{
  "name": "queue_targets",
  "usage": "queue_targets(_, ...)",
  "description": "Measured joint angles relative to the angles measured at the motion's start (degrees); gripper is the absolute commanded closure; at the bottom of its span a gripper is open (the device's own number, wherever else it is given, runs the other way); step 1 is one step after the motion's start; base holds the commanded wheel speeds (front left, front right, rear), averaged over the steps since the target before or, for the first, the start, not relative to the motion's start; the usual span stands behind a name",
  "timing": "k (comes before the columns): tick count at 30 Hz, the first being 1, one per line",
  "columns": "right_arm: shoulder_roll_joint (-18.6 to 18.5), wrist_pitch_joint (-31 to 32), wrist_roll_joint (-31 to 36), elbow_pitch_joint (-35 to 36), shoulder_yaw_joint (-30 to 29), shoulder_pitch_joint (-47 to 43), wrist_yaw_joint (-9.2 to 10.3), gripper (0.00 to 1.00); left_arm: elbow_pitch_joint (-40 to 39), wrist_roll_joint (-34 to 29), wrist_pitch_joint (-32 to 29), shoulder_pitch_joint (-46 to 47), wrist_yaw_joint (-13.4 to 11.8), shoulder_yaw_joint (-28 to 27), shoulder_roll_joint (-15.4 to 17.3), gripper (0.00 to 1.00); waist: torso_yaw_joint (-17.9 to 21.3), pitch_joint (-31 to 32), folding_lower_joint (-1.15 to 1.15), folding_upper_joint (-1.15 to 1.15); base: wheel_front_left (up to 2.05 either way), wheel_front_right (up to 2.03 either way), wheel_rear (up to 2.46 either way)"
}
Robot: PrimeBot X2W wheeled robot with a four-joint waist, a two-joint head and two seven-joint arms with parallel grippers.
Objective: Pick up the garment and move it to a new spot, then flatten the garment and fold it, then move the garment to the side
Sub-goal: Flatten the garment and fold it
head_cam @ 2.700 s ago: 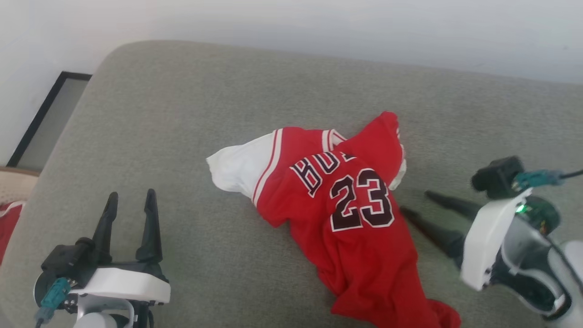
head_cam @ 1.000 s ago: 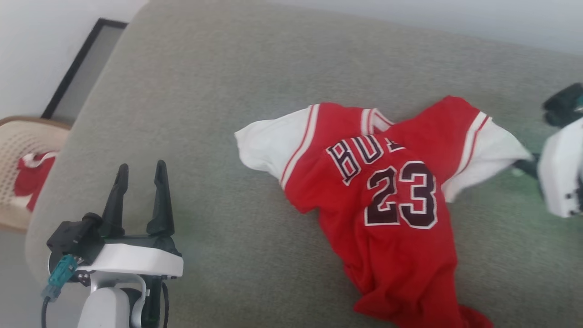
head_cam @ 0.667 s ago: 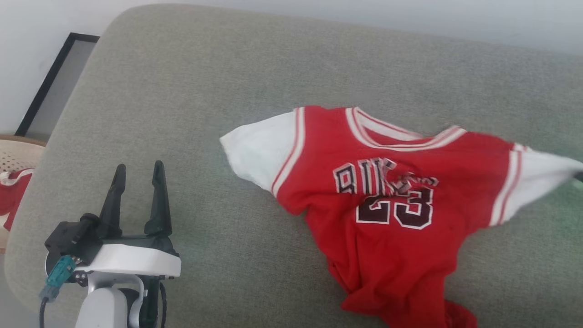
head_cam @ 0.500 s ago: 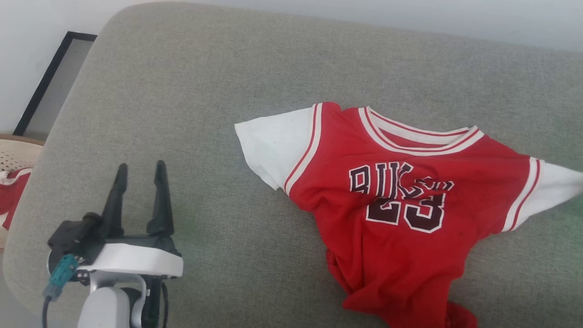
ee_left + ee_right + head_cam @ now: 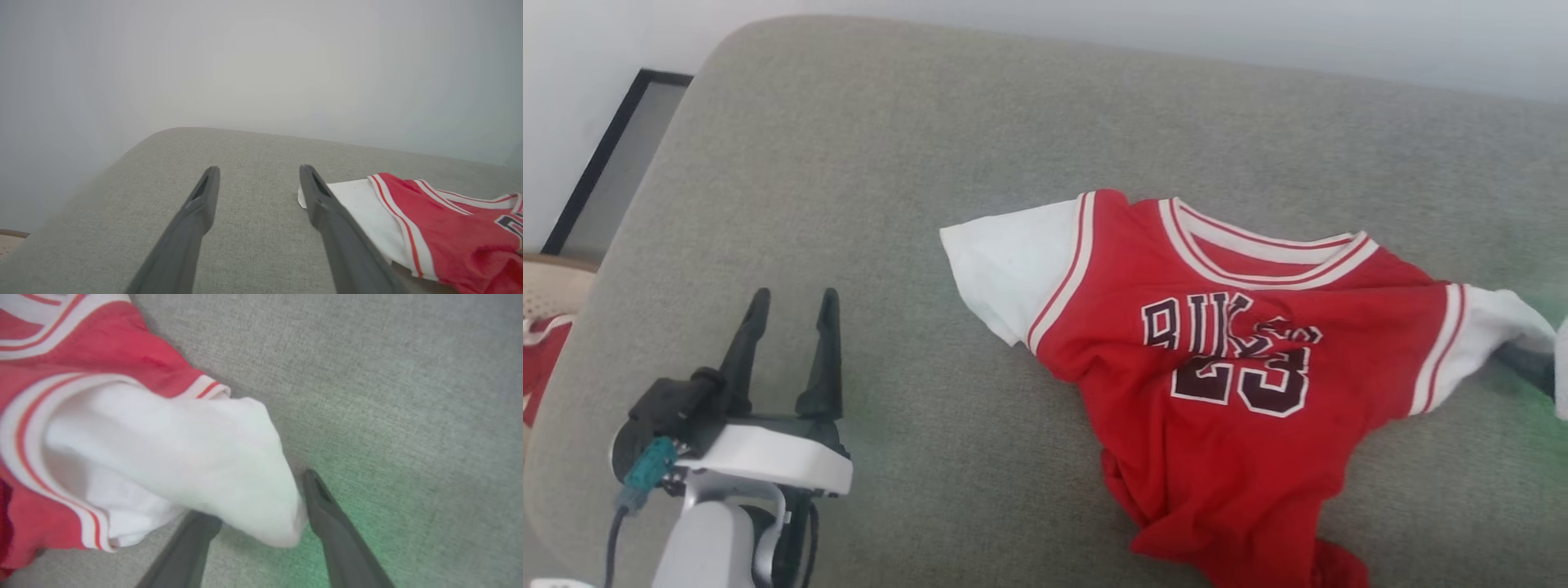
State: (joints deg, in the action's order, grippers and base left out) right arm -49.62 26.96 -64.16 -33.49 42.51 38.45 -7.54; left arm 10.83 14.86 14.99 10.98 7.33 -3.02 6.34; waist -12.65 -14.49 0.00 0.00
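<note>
1. Snagging is the risk: the garment's (image 5: pixel 1225 351) white sleeve (image 5: pixel 171 457) lies between the right gripper's (image 5: pixel 261 498) fingers, so withdrawing could drag it crooked.
2. The right gripper is spread partway, pinching nothing, with 1 finger touching the sleeve.
3. The left gripper (image 5: pixel 794 298) is spread wide and empty, over the cushion's (image 5: pixel 890 163) left part. The garment sprawls on its right part, hem bunched.

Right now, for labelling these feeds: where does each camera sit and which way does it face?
Head view: on the head, facing forward and down at the jersey on the cushion; left gripper at lower left.
Left wrist view: on the left arm, facing along the open left gripper across the cushion to the wall.
Right wrist view: on the right arm, facing down at the sleeve by the right gripper.
Shared: all three show the jersey.
</note>
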Motion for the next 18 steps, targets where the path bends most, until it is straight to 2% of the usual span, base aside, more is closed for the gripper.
queue_targets(5,0.69,-2.97,0.26,0.90,-0.20,0.84,0.00,0.00,0.45,1.54,-2.18,1.78,0.01,1.54,3.44,0.00,2.13,1.37,0.00,0.00,0.00,0.00,0.00)
queue_targets(10,1.87,-9.04,1.22,3.36,-2.15,1.16,0.00,0.00,-0.21,4.85,-7.70,3.33,0.01,3.77,7.10,0.00,5.24,2.69,0.00,0.00,0.00,0.00,0.00)
queue_targets(12,2.43,-12.21,1.94,4.32,-3.47,1.13,0.00,0.00,-0.63,6.04,-10.32,4.25,0.01,4.31,8.58,0.00,6.66,3.19,0.00,0.00,0.00,0.00,0.00)
queue_targets(13,3.32,-16.13,2.89,5.45,-5.17,1.07,0.00,0.00,-1.11,7.12,-12.96,4.94,0.01,4.90,9.69,0.00,8.12,3.66,0.00,0.00,0.00,0.00,0.00)
queue_targets(18,6.33,-26.74,7.02,6.99,-10.67,-0.15,0.01,0.00,-1.30,10.39,-21.47,6.96,0.01,6.62,12.61,0.00,11.89,4.61,0.00,0.00,0.00,0.00,0.00)
